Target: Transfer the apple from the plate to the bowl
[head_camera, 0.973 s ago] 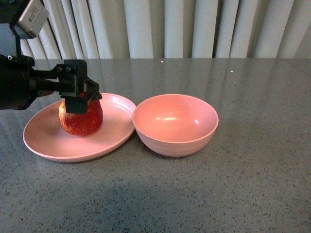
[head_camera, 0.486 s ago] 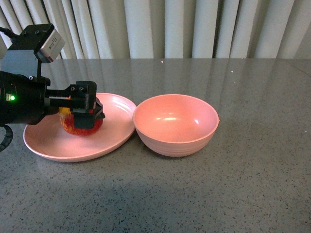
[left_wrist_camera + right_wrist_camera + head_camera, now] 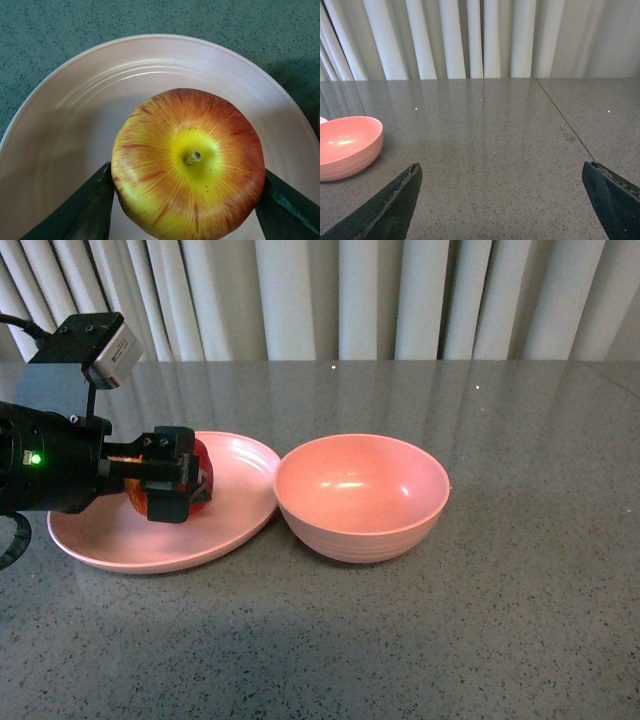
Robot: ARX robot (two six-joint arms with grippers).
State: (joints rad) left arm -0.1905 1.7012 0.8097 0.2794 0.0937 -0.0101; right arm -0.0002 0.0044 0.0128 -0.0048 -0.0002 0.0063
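Observation:
The red apple (image 3: 200, 480) sits on the pale pink plate (image 3: 240, 455) at the left of the table. My left gripper (image 3: 172, 486) is closing on it, one finger on each side. The left wrist view shows the apple (image 3: 189, 162) from above, yellow round its stem, with dark fingers (image 3: 87, 207) against both flanks, over the plate (image 3: 75, 85). The deep pink bowl (image 3: 361, 496) stands empty just right of the plate. My right gripper (image 3: 505, 205) is open and empty over bare table; the bowl (image 3: 347, 145) shows at that view's edge.
The grey speckled table (image 3: 500, 620) stretches to the right and front of the bowl. White curtains (image 3: 400, 300) hang behind the table's far edge. A seam (image 3: 562, 120) runs across the tabletop in the right wrist view.
My left gripper has come lower round the apple and is closing on it. The arm's body has shifted slightly right. The apple stays on the plate.

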